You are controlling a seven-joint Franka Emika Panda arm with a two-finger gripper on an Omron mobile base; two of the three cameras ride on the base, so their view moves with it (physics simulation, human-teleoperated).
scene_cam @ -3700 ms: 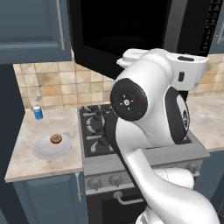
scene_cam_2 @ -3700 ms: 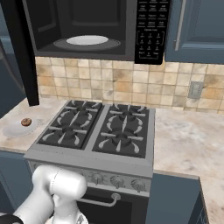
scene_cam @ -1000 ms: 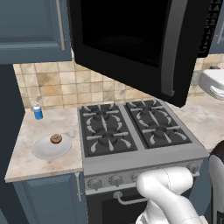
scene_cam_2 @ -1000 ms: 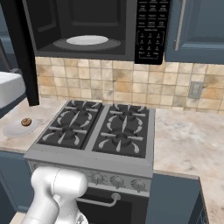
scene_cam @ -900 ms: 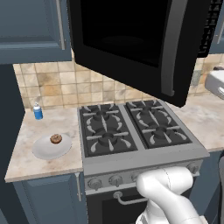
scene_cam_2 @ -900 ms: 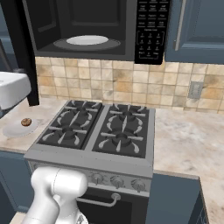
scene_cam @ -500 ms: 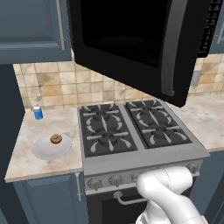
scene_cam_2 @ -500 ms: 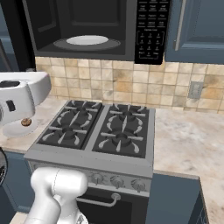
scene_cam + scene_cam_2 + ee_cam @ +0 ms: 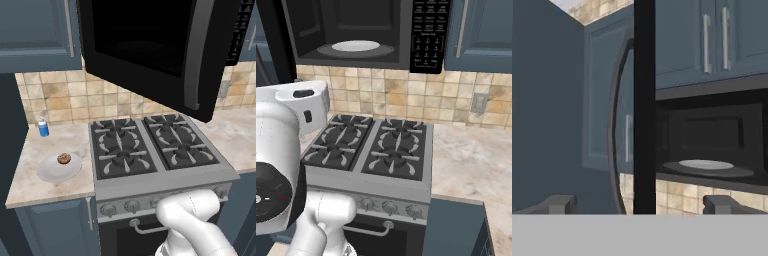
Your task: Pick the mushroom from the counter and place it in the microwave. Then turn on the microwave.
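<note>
The mushroom (image 9: 63, 159) is at the middle left of the left base view. It sits on a white plate (image 9: 50, 172), near the plate's back edge. The plate lies on the counter (image 9: 35, 187), left of the black gas stove (image 9: 150, 150). A small blue bottle (image 9: 43, 128) with a white cap stands behind the plate, close to the tiled wall. Above the stove hangs the microwave (image 9: 381, 30), along the top of the right base view. Its door (image 9: 160, 50) is swung wide open. Inside it I can see a white plate on a dark round turntable (image 9: 356, 46), and the button keypad (image 9: 428, 35) is on its right side. In my hand view, my gripper (image 9: 637, 204) is at the bottom, with its two finger tips (image 9: 559, 204) far apart and nothing between them, so it is open. It looks at the edge of the open door and the turntable past it.
</note>
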